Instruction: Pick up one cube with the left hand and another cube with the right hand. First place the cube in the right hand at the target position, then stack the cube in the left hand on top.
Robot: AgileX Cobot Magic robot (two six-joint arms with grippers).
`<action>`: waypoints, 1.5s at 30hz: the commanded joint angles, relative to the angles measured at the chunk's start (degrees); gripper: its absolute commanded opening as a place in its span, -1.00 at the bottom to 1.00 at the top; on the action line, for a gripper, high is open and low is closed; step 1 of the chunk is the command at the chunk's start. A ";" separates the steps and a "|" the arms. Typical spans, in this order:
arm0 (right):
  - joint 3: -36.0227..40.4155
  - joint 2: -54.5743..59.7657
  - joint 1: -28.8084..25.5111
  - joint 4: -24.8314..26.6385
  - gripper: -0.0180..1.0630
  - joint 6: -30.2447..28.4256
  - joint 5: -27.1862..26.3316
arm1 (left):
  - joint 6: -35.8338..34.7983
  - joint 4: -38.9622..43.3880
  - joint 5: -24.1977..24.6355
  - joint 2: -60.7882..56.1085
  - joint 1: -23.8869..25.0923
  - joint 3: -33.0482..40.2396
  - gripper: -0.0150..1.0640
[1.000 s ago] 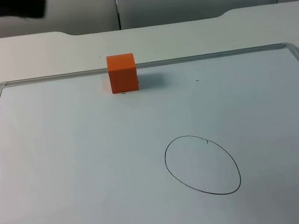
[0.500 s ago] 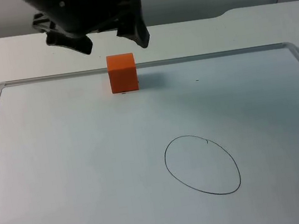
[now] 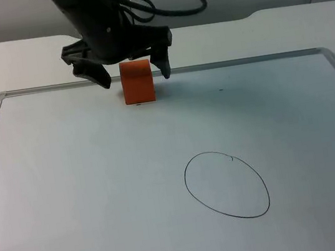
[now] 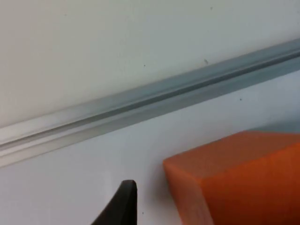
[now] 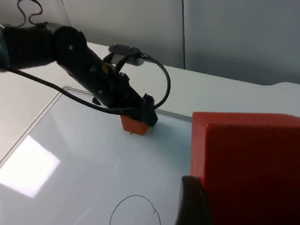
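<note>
Orange cube (image 3: 137,81): was seen resting on the whiteboard (image 3: 71,197), between the fingers of the left gripper (image 3: 136,78), close to the board's far frame rail (image 4: 154,101).
Left gripper: was spread wide, one finger standing off each side face of the orange cube, neither yet touching as far as could be judged.
Red cube (image 5: 246,164): was pinched in the right gripper (image 5: 206,206), held up in the air, well apart from the left gripper.
Right gripper: was waiting, pressed against the red cube.
Circle (image 3: 226,184): was drawn on the whiteboard, well apart from the left gripper, toward the near edge; taken to be the target.
Handling: the orange cube was judged rigid, light and smooth-faced, so a squeeze on two opposite flat faces, near mid-height, was thought best; an off-centre pinch was judged likely to twist it.
Risk: the frame rail just behind the cube could be struck by a finger.
</note>
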 commanded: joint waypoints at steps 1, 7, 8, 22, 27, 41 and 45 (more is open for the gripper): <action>0.18 -0.08 -0.29 0.13 -0.97 -1.25 -1.11 | -0.78 0.02 -0.24 0.45 -0.45 -0.60 0.96; 0.18 -0.08 -0.29 0.13 -0.97 -1.41 -1.11 | -1.23 0.20 -1.56 0.70 -0.57 -0.60 0.95; 0.18 -0.08 -0.29 0.13 -0.97 -1.64 -1.11 | -1.71 0.20 -1.56 0.70 -0.57 -0.60 0.94; 0.18 -0.08 -0.29 0.13 -0.97 -1.76 -1.86 | -4.81 -1.09 0.28 -0.83 -0.57 -0.69 -0.74; 0.18 -0.08 -0.29 0.13 -0.97 -1.77 -2.94 | 0.48 -2.65 6.24 -9.60 -0.69 -1.35 -0.74; 0.18 -0.08 -0.29 0.13 -0.97 -1.77 -4.11 | 15.41 1.91 21.20 -39.03 -1.70 12.13 -0.74; 0.18 -0.08 -0.29 0.13 -0.97 -1.77 -4.26 | 15.14 3.61 13.54 -50.14 -1.70 26.41 -0.74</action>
